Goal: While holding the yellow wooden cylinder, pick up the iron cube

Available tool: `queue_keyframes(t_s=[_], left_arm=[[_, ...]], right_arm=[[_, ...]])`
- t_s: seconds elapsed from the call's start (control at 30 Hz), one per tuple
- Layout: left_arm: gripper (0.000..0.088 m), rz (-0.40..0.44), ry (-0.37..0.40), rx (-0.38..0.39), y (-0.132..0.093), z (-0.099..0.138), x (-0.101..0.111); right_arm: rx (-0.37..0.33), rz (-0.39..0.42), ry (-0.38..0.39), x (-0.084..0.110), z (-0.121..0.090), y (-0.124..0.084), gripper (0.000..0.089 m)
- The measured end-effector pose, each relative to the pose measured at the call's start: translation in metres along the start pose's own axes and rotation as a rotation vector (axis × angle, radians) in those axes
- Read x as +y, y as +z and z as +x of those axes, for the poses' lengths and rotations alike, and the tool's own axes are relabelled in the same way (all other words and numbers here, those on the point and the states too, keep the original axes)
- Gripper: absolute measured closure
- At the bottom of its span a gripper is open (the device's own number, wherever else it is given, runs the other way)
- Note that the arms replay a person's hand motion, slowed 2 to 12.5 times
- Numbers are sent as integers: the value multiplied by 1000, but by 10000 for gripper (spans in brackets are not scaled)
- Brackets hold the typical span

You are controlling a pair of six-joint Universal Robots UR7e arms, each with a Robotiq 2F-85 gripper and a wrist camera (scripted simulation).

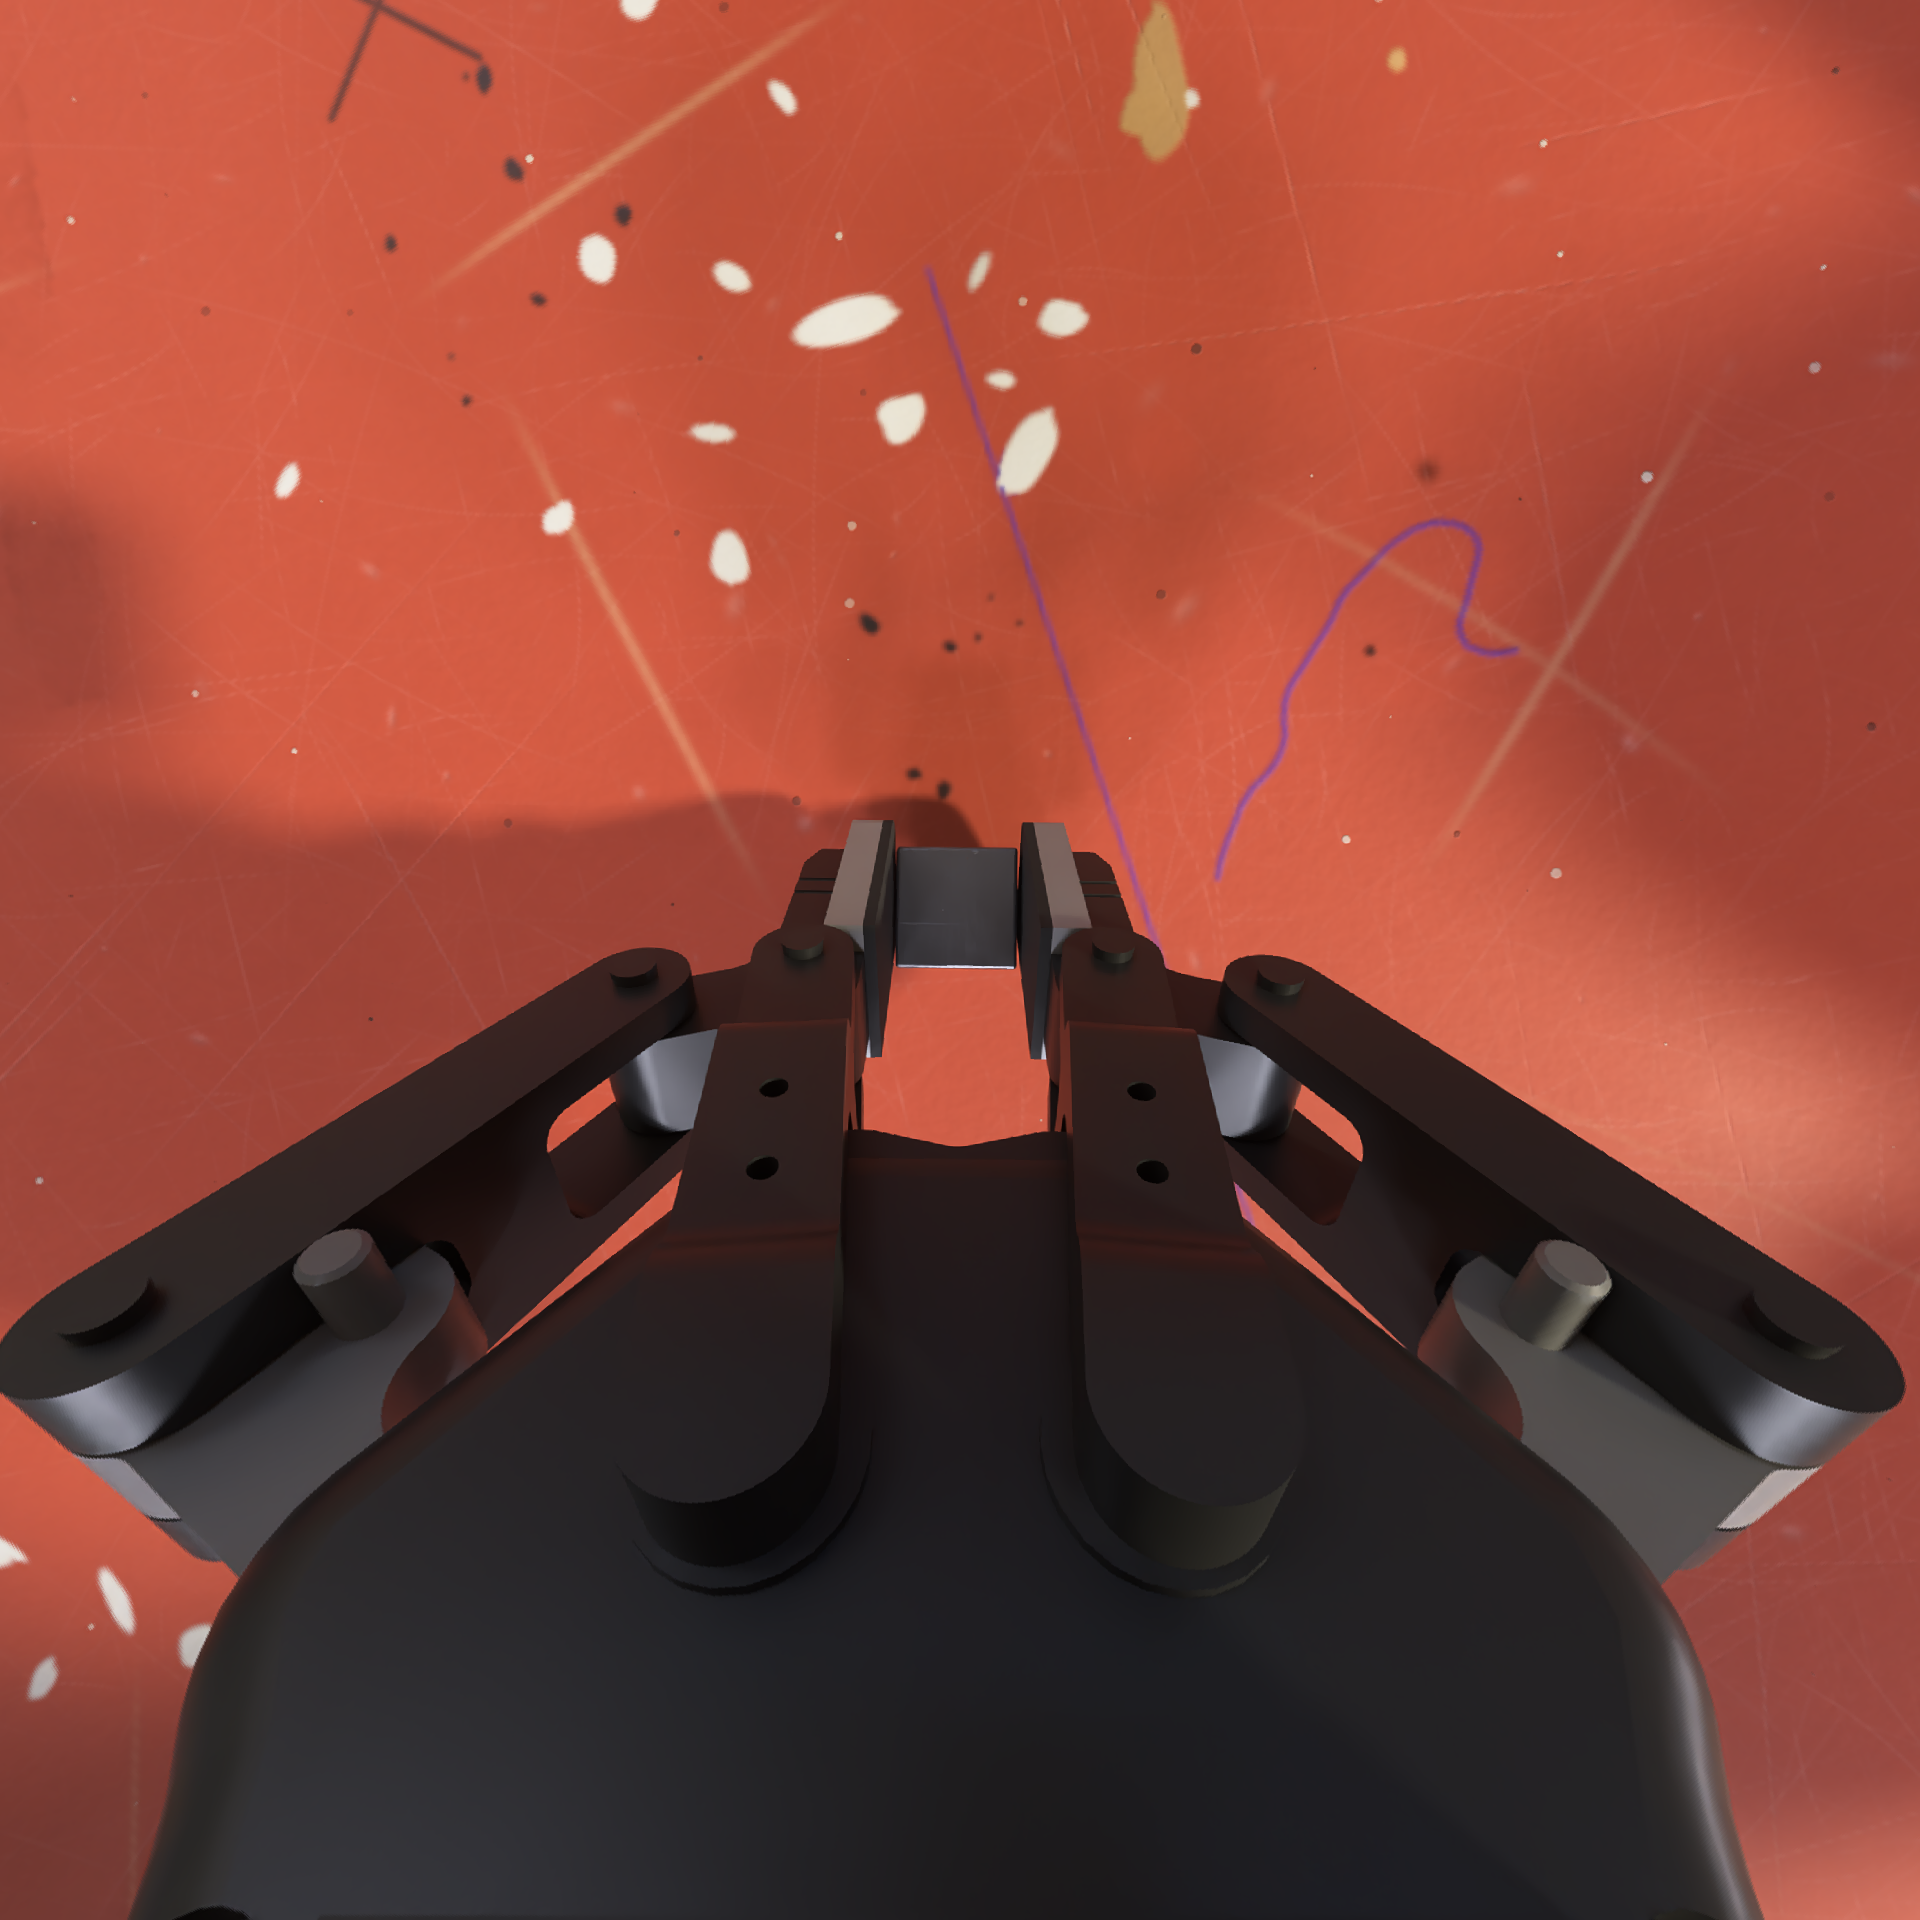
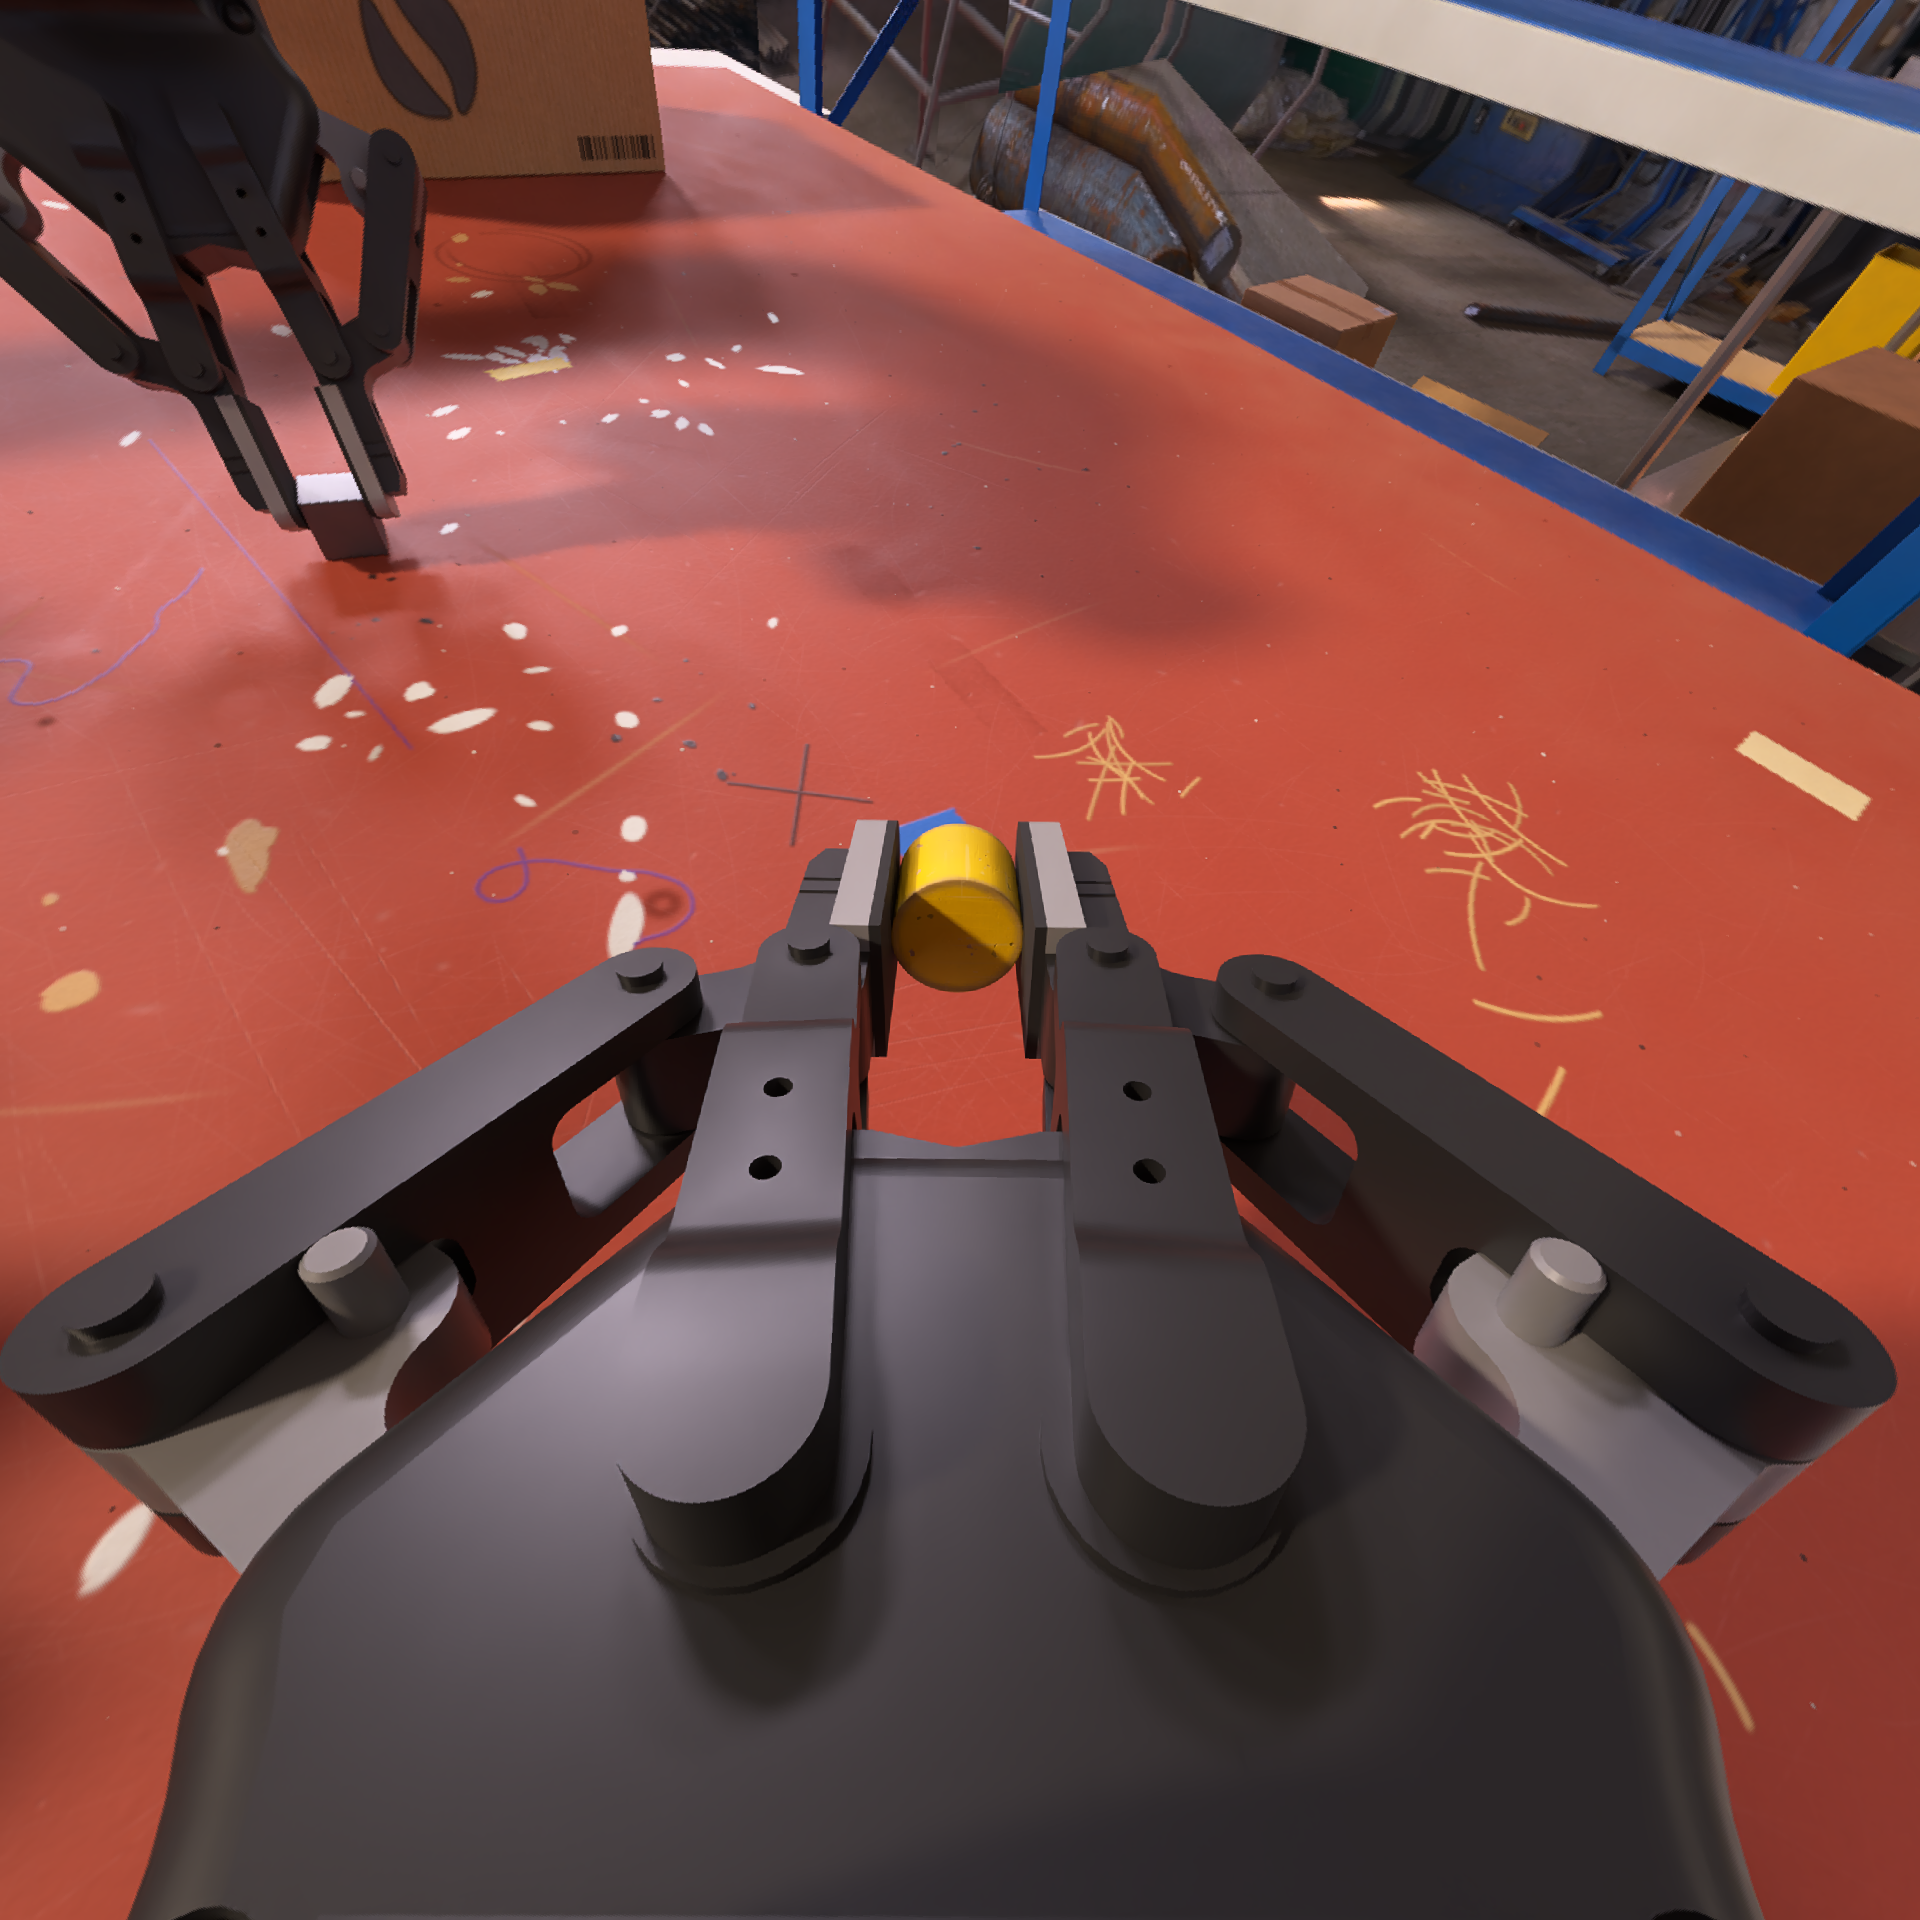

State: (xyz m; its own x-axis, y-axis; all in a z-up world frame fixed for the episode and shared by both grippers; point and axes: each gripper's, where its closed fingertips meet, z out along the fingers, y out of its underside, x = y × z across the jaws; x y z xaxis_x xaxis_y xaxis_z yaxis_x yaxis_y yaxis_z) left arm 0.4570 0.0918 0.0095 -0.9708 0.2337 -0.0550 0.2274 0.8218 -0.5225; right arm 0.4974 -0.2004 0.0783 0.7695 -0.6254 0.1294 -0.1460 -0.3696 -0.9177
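Observation:
In the left wrist view my left gripper [image 1: 956, 894] is shut on a dark grey iron cube [image 1: 954, 906], its pads against the cube's two sides above the red table. The right wrist view shows the same gripper [image 2: 322, 488] at the upper left, holding the cube [image 2: 343, 514] with its bottom at or just above the table surface. My right gripper [image 2: 956, 894] is shut on a yellow wooden cylinder [image 2: 956, 914], held sideways between the pads above the table. A bit of blue [image 2: 930, 826] shows behind the cylinder.
The red table [image 2: 1143, 582] is scratched and paint-flecked. A cardboard box [image 2: 520, 83] stands at its far edge behind the left gripper. Beyond the table's right edge are blue shelving [image 2: 1455, 416], drums and more boxes [image 2: 1829, 468].

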Motion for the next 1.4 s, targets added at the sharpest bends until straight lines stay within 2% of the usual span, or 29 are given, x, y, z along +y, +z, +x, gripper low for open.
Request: queue_keyframes(t_s=[0.6,0.77,1.0,1.4], left_arm=[[674,-41,20,-26,-1,0,1],[674,-31,27,-45,-3,-3,0],[674,91,26,-65,-8,-7,-18],[674,417,-18,-147,-27,-27,-59]], right_arm=[[-3,-3,2,1,0,0,695],[-2,-1,1,0,0,0,695],[2,0,1,0,1,-1,695],[38,15,2,-3,9,-6,695]])
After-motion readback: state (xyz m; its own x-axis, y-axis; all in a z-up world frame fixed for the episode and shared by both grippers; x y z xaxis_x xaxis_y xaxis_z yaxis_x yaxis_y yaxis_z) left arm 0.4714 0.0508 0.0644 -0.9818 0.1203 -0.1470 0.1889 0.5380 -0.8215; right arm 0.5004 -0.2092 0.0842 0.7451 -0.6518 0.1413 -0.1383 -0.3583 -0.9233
